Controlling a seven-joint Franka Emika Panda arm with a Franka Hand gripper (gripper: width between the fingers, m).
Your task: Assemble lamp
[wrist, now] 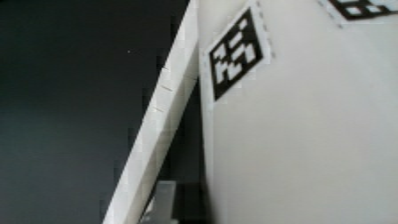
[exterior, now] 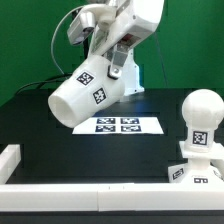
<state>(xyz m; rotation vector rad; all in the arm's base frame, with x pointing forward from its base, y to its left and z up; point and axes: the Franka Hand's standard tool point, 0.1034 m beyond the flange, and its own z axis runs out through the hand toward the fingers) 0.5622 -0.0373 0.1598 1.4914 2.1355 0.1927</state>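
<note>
bright even light, soft blur

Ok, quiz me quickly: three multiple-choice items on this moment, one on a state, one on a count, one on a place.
1. The shade is: A standing upright; B tilted in the gripper; C lying flat.
2. The marker board shows: A two tags; B four tags; C six tags.
3. The bulb stands: A on the base; B on the marker board; C inside the shade.
Answers: B, its narrow end slants down toward the exterior view's left. B, two rows of two. A, upright at the exterior view's right.
</note>
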